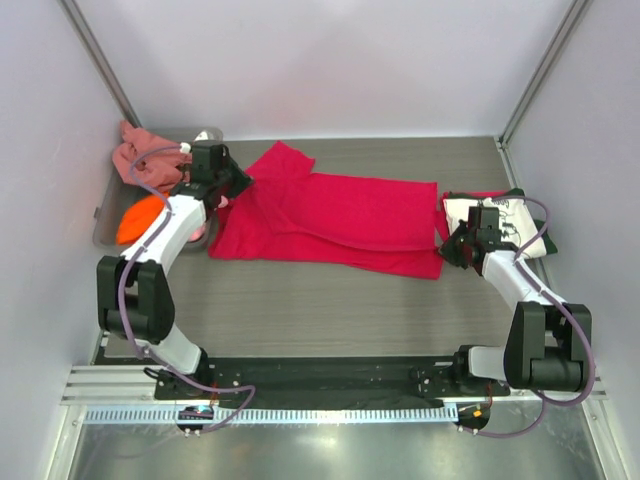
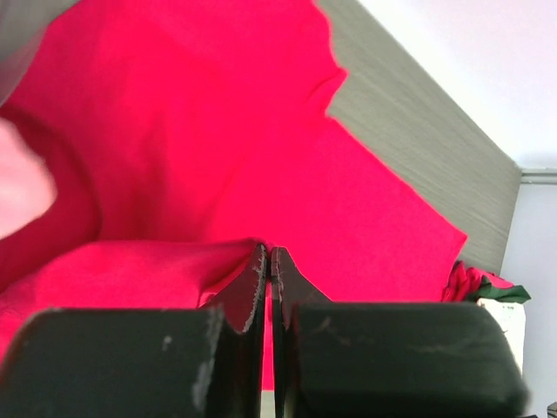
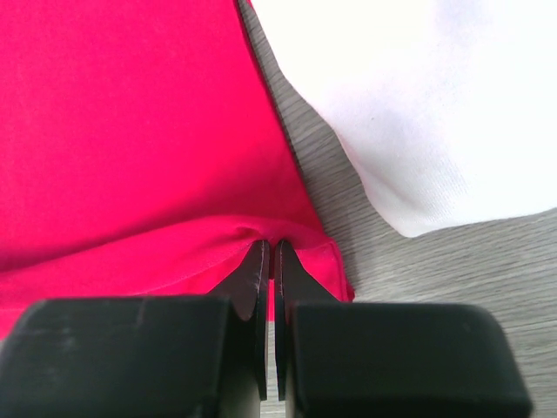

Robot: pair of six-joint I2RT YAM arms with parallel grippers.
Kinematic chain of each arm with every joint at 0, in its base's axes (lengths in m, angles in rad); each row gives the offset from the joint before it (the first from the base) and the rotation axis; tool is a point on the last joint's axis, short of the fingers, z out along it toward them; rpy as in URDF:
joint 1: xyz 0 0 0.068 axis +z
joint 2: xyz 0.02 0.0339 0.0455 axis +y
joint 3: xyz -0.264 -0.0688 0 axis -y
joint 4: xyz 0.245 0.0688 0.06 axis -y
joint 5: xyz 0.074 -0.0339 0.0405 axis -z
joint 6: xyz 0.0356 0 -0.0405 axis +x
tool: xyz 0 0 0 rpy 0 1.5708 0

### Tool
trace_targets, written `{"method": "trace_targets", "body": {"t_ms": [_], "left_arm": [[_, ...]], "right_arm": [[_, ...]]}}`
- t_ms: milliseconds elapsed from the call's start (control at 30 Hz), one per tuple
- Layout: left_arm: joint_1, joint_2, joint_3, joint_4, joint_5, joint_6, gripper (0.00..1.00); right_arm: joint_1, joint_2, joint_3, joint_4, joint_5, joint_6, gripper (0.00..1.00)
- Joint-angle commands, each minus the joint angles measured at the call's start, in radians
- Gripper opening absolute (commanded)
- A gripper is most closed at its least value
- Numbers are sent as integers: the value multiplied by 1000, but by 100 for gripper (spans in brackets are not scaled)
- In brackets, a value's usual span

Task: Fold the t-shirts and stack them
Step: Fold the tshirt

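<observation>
The crimson shirt (image 1: 330, 215) lay spread wide across the middle of the tabletop (image 1: 320, 310), mostly flat, with one sleeve pointing toward the far edge. The left claw (image 1: 238, 186) was closed on a raised fold at the shirt's left end, beside the bin (image 1: 104, 215). The right claw (image 1: 450, 248) was pinched shut on its right hem, just beside the cream shirt (image 1: 505, 222) near the right edge.
</observation>
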Motion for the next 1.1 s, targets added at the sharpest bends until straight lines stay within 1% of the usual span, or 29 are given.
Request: {"method": "trace_targets", "body": {"t_ms": [0,300,533,567,800,933,1067], "left_arm": [[-29,44,102,59,-2,39,0],[-52,179,275,22,-19,65,0],[-53,285,350,19,-19,61,0],[-54,306,360,14,-54,61,0],[-54,389,427,14,-82,51,0],[-54,408,450,5,-120,48,0],[-52,371,412,5,-200,38,0]], "right_arm": [[1,6,20,58,35,21,1],[1,59,46,80,49,27,1],[1,106,88,98,72,57,1],[1,107,95,100,72,59,1],[1,175,165,100,69,71,1],[4,201,197,116,41,73,1],[17,224,210,118,40,70,2]]}}
